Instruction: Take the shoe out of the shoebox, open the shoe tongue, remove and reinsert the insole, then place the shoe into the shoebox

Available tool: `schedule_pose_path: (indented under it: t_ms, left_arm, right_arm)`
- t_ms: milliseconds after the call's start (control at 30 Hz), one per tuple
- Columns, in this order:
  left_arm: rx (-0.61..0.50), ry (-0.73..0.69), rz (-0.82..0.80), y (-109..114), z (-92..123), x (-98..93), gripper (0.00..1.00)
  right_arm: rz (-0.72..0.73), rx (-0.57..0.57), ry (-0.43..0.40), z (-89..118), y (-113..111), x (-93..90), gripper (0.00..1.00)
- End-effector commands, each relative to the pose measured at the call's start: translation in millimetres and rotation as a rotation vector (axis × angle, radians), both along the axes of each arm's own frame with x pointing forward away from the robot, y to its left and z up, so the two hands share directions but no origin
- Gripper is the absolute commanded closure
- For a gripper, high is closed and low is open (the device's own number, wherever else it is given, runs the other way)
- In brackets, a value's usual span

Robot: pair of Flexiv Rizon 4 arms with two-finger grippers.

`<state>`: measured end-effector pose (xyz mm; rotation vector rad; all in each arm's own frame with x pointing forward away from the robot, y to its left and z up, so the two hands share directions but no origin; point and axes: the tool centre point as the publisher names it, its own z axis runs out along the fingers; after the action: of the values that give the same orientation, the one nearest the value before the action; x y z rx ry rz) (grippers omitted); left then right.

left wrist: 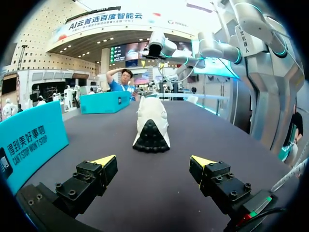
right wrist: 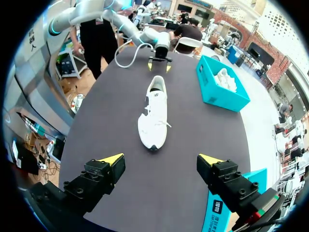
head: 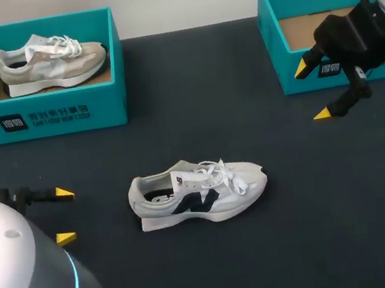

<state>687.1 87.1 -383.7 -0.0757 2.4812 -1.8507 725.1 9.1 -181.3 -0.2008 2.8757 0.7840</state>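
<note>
A white shoe (head: 198, 192) with a dark side mark and white laces lies on its sole in the middle of the dark table, toe to the right. The left wrist view shows its heel (left wrist: 151, 125) straight ahead of my open left gripper (left wrist: 152, 163); in the head view that gripper (head: 63, 216) sits at the table's left, empty. My right gripper (head: 316, 91) hovers open and empty in front of the empty teal shoebox (head: 345, 70) at the back right. From the right wrist, the shoe's toe (right wrist: 154, 113) lies ahead of that gripper (right wrist: 161, 160), and the shoebox (right wrist: 218, 211) is beside it.
A second teal shoebox (head: 45, 104) at the back left holds a beige shoe (head: 50, 62). It shows beside the left gripper as a teal wall (left wrist: 29, 140) and far ahead of the right one (right wrist: 219, 84). Bare dark tabletop surrounds the white shoe.
</note>
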Motion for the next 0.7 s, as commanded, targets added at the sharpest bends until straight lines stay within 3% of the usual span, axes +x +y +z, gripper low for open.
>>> schedule_pose_path:
  t_ms: [33, 700]
  left_arm:
    - [0.011, -0.002, 0.013, -21, 0, 0.6, 0.0]
    - [-0.005, 0.007, 0.026, -91, -8, 12.3, 0.0]
  right_arm:
    - [0.0, -0.002, 0.002, -1, 1, 1.3, 0.0]
    - [0.0, -0.002, 0.002, -1, 1, 1.3, 0.0]
